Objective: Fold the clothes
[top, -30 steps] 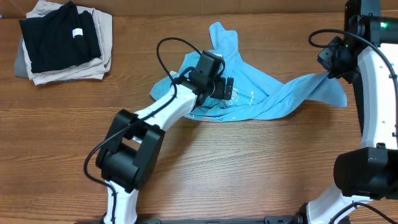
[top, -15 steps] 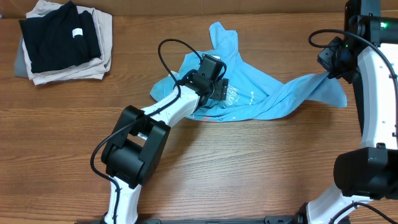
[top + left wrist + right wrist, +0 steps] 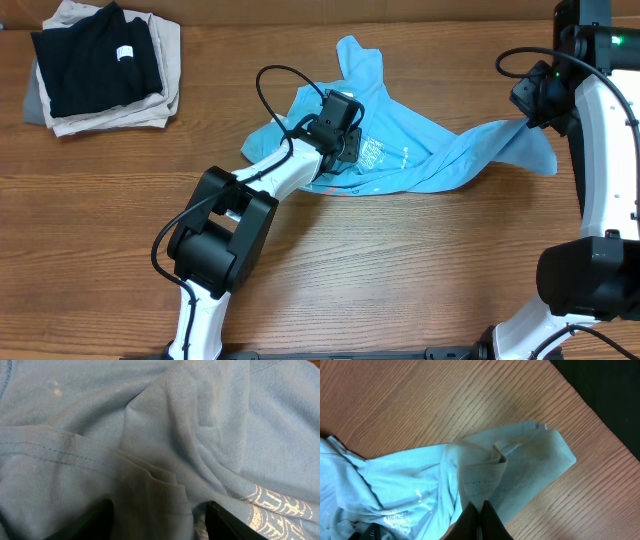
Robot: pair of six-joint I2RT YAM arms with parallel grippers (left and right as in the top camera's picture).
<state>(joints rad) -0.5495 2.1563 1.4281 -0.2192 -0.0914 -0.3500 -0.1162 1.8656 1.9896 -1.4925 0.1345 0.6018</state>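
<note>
Since a second ago the left arm's elbow has swung toward 3 o'clock. The left gripper (image 3: 347,143) has sunk into the one shirt (image 3: 430,160), its jaws narrower yet apart. A ridge of cloth lies between the fingers (image 3: 95,520), not clearly pinched. The shirt lies crumpled on the table (image 3: 400,270), just past centre toward 12 o'clock. One end stretches to 3 o'clock, where the right gripper (image 3: 530,112) is clamped on it. One pile (image 3: 100,65) of folded clothes sits at 10 o'clock, layers hard to count. The white print (image 3: 385,155) is partly hidden.
</note>
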